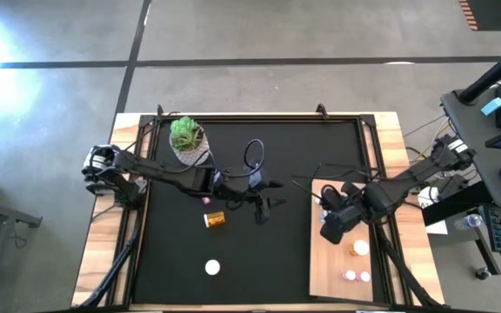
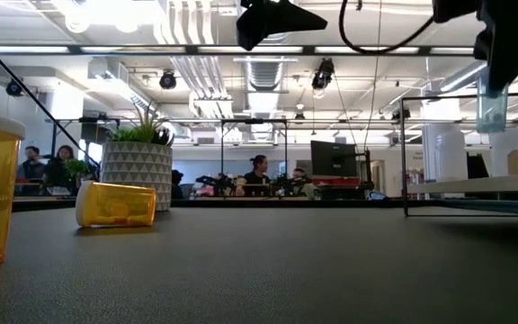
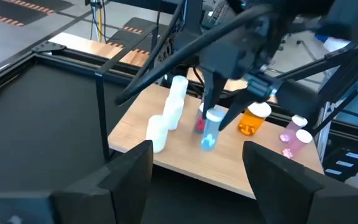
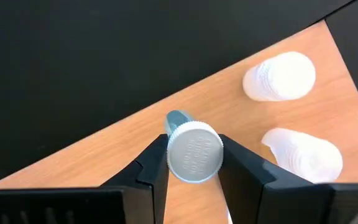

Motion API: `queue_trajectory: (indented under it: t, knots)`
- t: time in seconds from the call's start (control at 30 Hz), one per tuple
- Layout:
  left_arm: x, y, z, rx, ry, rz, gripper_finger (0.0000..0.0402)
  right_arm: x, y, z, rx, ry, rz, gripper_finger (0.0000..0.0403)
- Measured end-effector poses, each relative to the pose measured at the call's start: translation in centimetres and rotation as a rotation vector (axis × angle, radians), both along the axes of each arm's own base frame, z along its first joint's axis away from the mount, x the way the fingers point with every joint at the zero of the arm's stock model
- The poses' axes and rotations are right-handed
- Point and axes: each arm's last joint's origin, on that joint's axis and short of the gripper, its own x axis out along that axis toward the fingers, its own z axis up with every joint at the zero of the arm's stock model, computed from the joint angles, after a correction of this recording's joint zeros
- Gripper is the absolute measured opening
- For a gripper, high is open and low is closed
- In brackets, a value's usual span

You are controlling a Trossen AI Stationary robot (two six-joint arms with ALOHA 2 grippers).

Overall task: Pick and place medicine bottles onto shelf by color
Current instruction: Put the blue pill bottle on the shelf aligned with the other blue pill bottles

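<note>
Held by its white cap in the closed right gripper (image 4: 191, 163), a blue bottle (image 3: 209, 134) hangs above the shelf (image 1: 327, 269), where white, orange and pink bottles already stand. Two orange bottles (image 1: 215, 220) remain on the black mat (image 1: 259, 269). Left gripper (image 3: 194, 165) hovers open, empty.

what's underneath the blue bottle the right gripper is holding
The pale wooden shelf board lies under the white-capped blue bottle, gripped by the right gripper. Whether its base touches the board cannot be seen; cap and fingers cover it.
</note>
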Motion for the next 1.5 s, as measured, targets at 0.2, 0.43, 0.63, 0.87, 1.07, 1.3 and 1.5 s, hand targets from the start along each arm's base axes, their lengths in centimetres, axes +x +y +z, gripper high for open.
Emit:
queue_trajectory:
  t: [0.2, 0.43, 0.63, 0.87, 1.07, 1.3, 1.5]
  knots:
    - [0.0, -0.1, 0.0, 0.0, 0.0, -0.002, 0.0233, -0.5, -0.2, -1.8, 0.003, 0.048, -0.033, 0.0109]
    - [0.0, -0.1, 0.0, -0.021, -0.002, 0.004, 0.0233, -0.4, -0.1, -3.0, 0.032, 0.048, -0.049, 0.0109]
    - [0.0, -0.1, 0.0, -0.021, 0.0, 0.004, 0.0233, -0.4, -0.1, -3.2, 0.035, 0.045, -0.05, 0.0109]
    - [0.0, -0.1, -0.1, -0.021, 0.001, 0.003, 0.0233, -0.2, -0.1, -3.7, 0.027, 0.063, -0.069, 0.0109]
    - [0.0, -0.1, -0.1, -0.02, 0.002, 0.003, 0.0233, 0.2, 0.1, -4.4, 0.003, 0.091, -0.069, 0.0109]
    - [-0.1, -0.1, -0.4, -0.018, 0.014, 0.003, 0.0233, 0.8, 0.4, -4.2, -0.038, 0.117, -0.055, 0.0109]
    - [-0.1, -0.1, -0.6, -0.018, 0.018, 0.003, 0.0233, 1.0, 0.5, -4.2, -0.066, 0.151, -0.047, 0.0109]
